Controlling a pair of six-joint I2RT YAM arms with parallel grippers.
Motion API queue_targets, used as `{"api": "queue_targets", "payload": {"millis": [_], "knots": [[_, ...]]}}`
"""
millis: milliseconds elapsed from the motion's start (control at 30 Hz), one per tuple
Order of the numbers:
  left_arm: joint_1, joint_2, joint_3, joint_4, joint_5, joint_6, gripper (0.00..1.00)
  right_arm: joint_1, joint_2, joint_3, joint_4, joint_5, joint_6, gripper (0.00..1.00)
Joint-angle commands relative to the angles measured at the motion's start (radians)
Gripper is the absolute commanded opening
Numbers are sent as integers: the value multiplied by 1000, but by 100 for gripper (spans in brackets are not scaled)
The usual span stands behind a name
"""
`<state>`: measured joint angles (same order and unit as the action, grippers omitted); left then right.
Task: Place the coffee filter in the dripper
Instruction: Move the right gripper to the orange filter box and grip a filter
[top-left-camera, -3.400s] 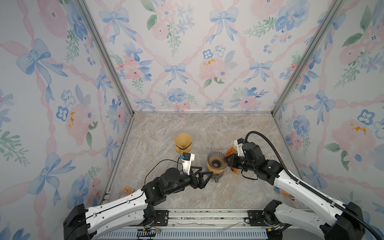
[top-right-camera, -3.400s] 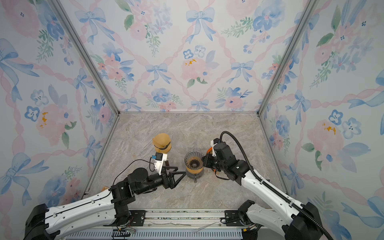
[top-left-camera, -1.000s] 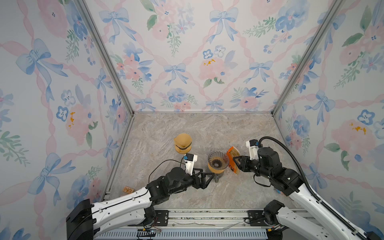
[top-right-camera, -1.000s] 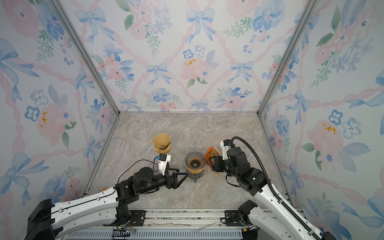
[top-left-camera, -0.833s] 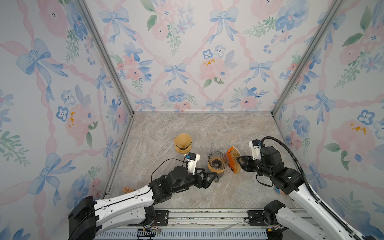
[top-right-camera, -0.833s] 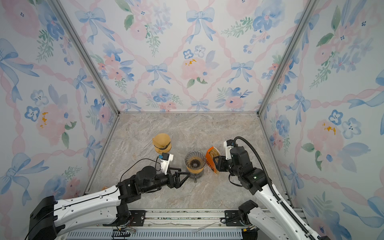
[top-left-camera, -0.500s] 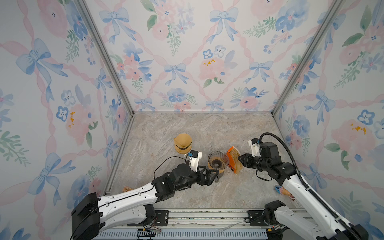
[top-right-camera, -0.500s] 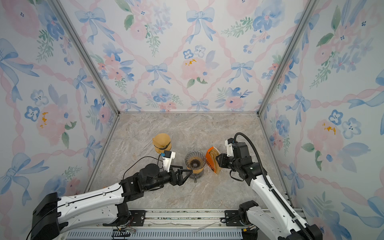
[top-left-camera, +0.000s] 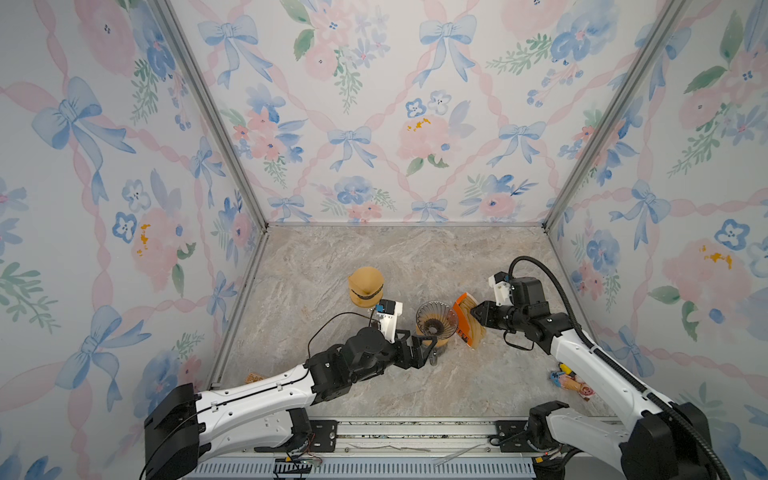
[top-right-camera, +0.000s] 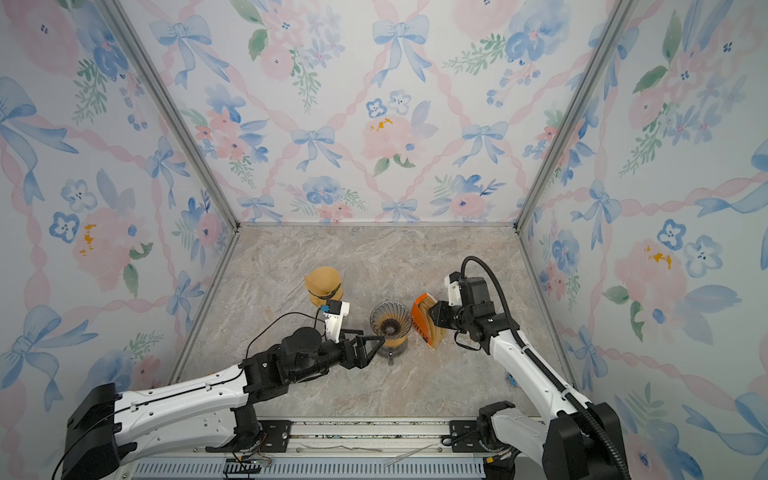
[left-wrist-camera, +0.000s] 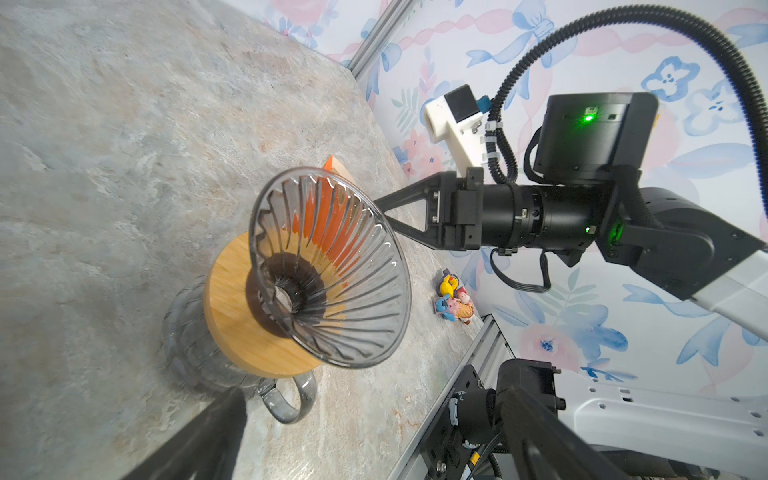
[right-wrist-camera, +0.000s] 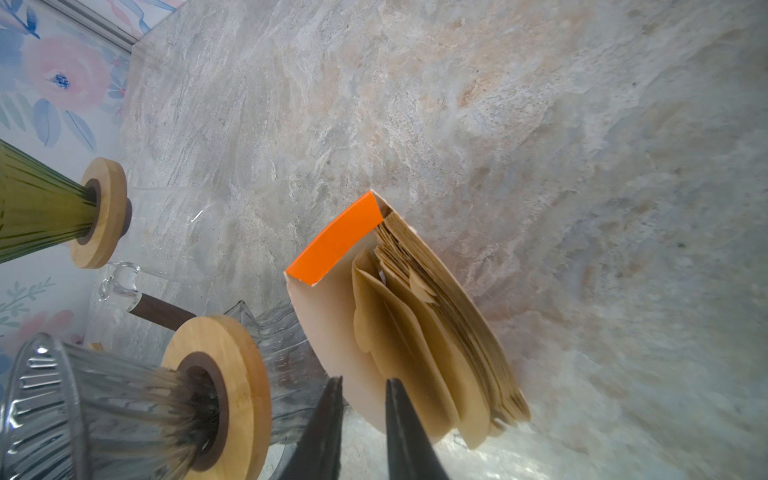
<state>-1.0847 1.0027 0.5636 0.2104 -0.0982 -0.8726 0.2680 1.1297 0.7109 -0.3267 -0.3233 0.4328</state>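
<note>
The glass dripper (top-left-camera: 436, 319) (top-right-camera: 390, 320) (left-wrist-camera: 332, 266) sits on a wooden collar (right-wrist-camera: 232, 386) on top of a glass carafe, mid-table. It holds no paper. Right of it leans an orange filter box (top-left-camera: 460, 318) (top-right-camera: 419, 324) (right-wrist-camera: 336, 241) with a fanned stack of brown coffee filters (right-wrist-camera: 415, 316). My right gripper (top-left-camera: 473, 312) (top-right-camera: 432, 313) (right-wrist-camera: 361, 399) is at the box mouth. Its jaws stand a narrow gap apart above the box, with nothing between them yet. My left gripper (top-left-camera: 430, 351) (top-right-camera: 376, 353) (left-wrist-camera: 374, 403) is wide open beside the carafe's handle (left-wrist-camera: 286, 399).
A second dripper (top-left-camera: 365, 286) (right-wrist-camera: 41, 216) with a brown filter stands at the back left. A small colourful toy (top-left-camera: 569, 380) (left-wrist-camera: 453, 303) lies near the right wall. A tan scrap (top-left-camera: 253, 378) lies by the left wall. A metal rail (top-left-camera: 415, 428) runs along the front edge.
My right gripper has moved a little right, over the filter box and its jaws have narrowed. My left gripper has crept right toward the carafe, still wide open.
</note>
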Motion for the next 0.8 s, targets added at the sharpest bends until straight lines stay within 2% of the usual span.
{"api": "queue_targets", "payload": {"millis": [0,533,767], "knots": [[-5,23,46,-22,-24,3,98,-10,29,5,48,-33,-23,23],[-4,91,105,-60,0,23,98,-10,153,21,113,-57,-35,23],[-4,99,106,-59,-6,24,98,-8,158,12,117,-61,-42,15]]}}
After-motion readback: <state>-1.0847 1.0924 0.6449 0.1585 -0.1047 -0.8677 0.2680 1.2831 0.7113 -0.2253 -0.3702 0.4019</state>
